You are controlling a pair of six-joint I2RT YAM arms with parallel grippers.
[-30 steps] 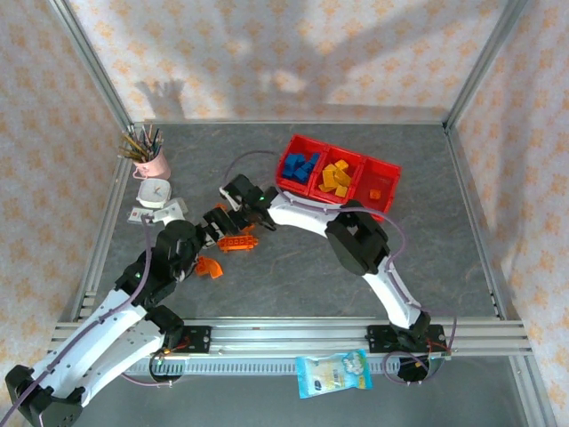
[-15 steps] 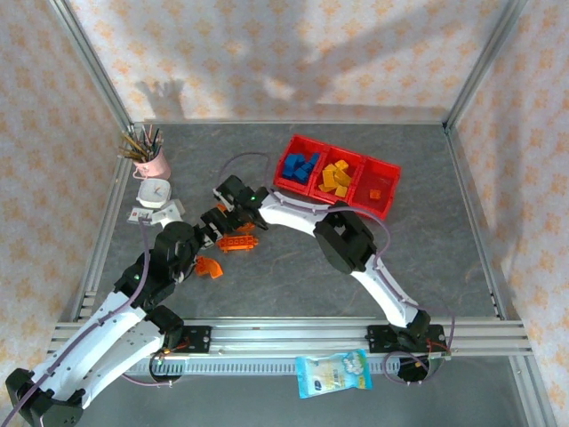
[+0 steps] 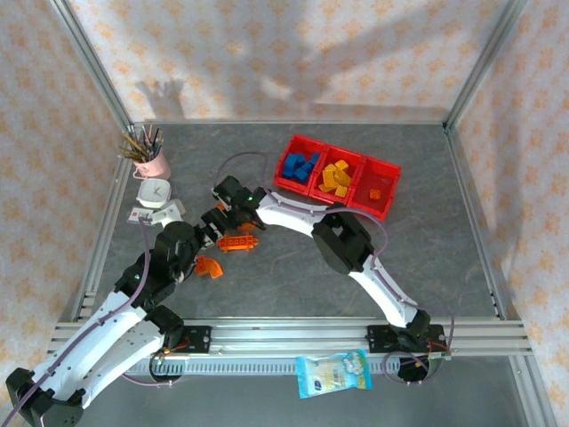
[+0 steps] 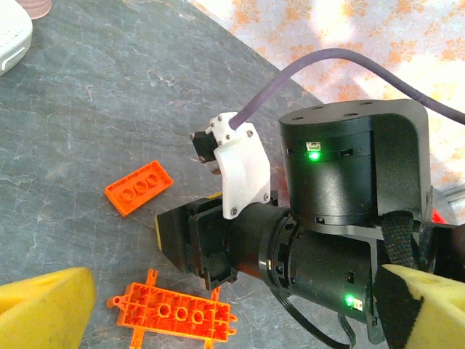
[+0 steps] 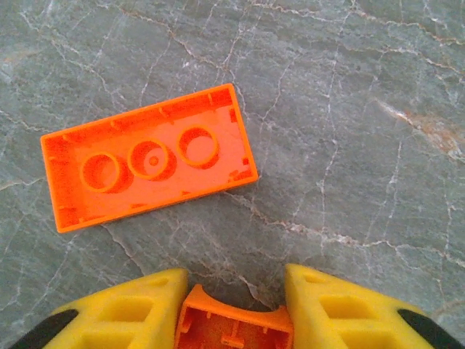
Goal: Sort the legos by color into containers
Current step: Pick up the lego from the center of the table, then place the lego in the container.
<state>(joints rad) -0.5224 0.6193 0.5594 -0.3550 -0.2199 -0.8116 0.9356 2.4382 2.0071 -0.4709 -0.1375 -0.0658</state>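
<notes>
Seen from above, the red containers [image 3: 395, 185] stand toward the back of the tabletop [image 3: 293, 285], just right of centre, with blue, yellow and orange legos in separate bins. The right end effector [image 3: 240, 219] and left end effector [image 3: 216, 227] meet over a long orange lego [image 3: 237, 242], near an arched orange lego [image 3: 210, 266]. In the left wrist view, that end effector's yellow fingers [image 4: 43, 309] are spread wide and hold nothing, framing the right arm's black wrist [image 4: 341, 189] beside an upturned orange lego [image 4: 138, 187]. In the right wrist view, the fingers [image 5: 120, 309] pinch a small orange lego [image 5: 232, 323] just short of the upturned one.
</notes>
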